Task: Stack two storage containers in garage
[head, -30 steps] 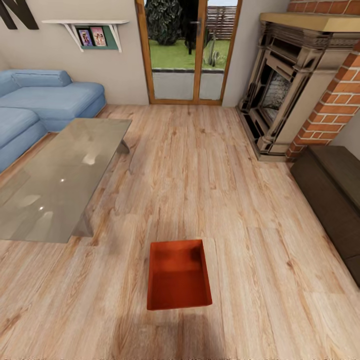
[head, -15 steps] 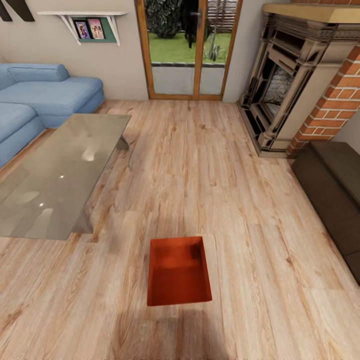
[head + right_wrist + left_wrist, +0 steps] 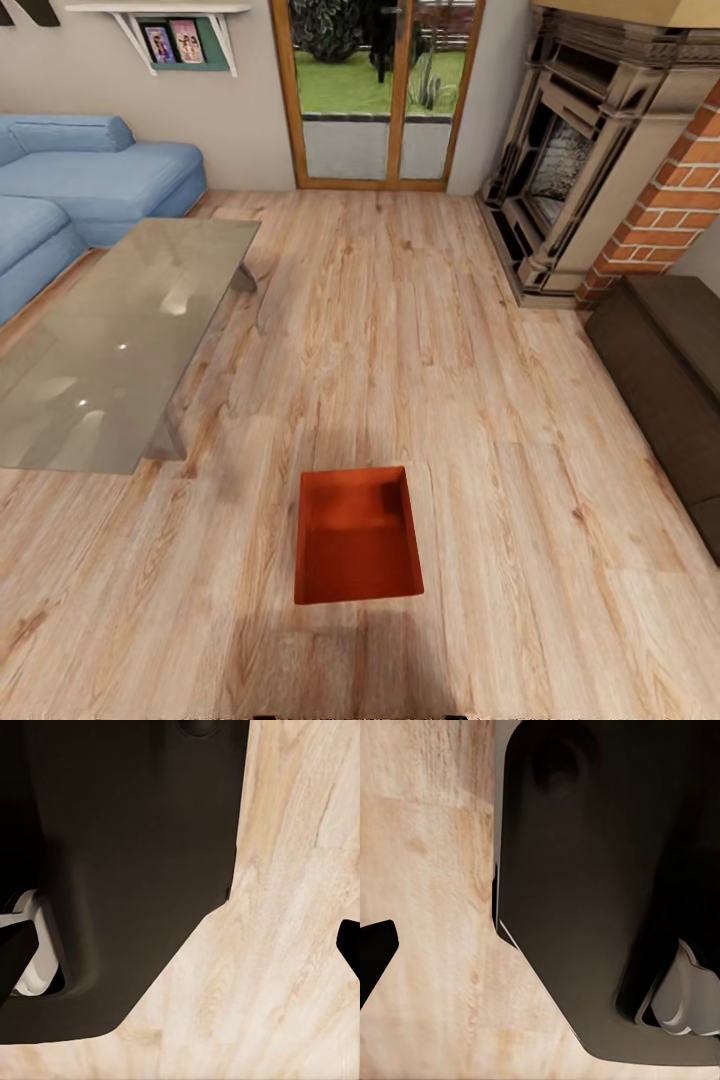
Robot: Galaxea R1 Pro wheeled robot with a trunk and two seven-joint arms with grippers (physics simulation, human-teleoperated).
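Nearest to me, an orange-red rectangular open-topped bin (image 3: 357, 535) sits alone on the light wood plank flooring (image 3: 520, 520), bare boards on all four sides of it. Farther out, the glass-topped table (image 3: 120, 340) edges the left of the open lane and a dark brown low cabinet (image 3: 665, 370) the right, with the blue sofa (image 3: 90, 200), red brick fireplace (image 3: 610, 170) and glazed wooden patio doors (image 3: 375, 95) beyond. My wrist views show dark robot bodywork over planks, so I cannot tell how either pincer is set.
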